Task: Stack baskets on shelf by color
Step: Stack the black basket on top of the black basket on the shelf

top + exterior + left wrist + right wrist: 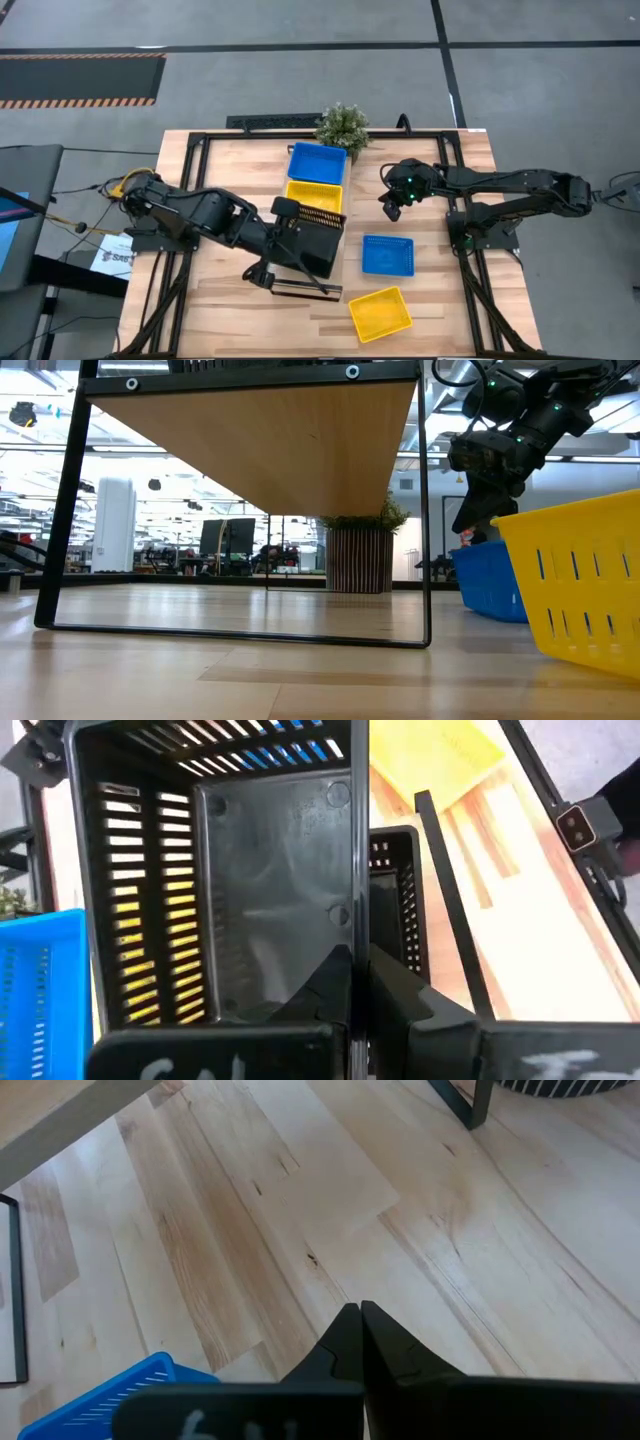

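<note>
Shelf [318, 215]: light-wood plank on a low dark frame, standing mid-table and running from the potted plant [342, 126] toward the near edge. In the low view its underside fills the upper picture, with the black frame legs on the tabletop [230, 290].

Blue basket on shelf [317, 162]: sits at the plant end of the plank.

Yellow basket on shelf [314, 195]: just beside the blue one, in the middle of the plank.

Black basket [318, 238]: at the near end of the shelf, tilted up on its side and held by the left gripper [285, 240]. In the left wrist view its open inside faces the camera, and a second black basket [395, 910] shows just behind it.

Left gripper: reaches in from the table's left side; its jaws are pinching one wall of the black basket, the wall edge running between the fingers [330, 985].

Loose blue basket [387, 255]: flat on the tabletop, right of the shelf.

Loose yellow basket [380, 313]: on the tabletop near the front edge, turned at an angle, apart from the loose blue one.

Right gripper [391, 210]: hangs above bare tabletop between the shelf and the right arm's base, near the loose blue basket; its jaws are pressed together on nothing.
</note>
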Controlling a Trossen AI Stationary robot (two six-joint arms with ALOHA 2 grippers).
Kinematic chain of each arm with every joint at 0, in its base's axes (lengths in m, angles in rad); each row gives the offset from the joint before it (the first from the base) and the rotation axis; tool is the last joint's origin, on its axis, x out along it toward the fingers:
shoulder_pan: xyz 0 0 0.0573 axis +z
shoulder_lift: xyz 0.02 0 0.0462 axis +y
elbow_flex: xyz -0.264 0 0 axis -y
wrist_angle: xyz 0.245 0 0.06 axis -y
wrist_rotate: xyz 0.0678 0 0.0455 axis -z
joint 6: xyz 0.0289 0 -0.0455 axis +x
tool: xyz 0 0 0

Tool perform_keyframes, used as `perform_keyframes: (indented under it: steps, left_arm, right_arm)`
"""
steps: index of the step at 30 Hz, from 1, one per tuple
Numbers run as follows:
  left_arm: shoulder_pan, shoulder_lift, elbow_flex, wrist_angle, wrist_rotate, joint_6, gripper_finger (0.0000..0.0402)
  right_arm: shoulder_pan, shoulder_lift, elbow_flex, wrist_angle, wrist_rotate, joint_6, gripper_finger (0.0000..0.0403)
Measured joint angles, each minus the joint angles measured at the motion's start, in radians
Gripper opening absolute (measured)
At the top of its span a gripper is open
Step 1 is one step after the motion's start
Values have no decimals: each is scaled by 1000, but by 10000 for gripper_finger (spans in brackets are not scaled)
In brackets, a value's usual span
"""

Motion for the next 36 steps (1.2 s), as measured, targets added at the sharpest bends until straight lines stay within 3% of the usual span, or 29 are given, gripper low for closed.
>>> perform_keyframes:
  steps: [21,36]
  left_arm:
    - [-20,114,-5,-88,53,-10,0]
    - [-20,113,-5,-80,60,-77,0]
  right_arm:
    - [3,0,0,-16,0,18,7]
    - [3,0,0,-23,0,11,7]
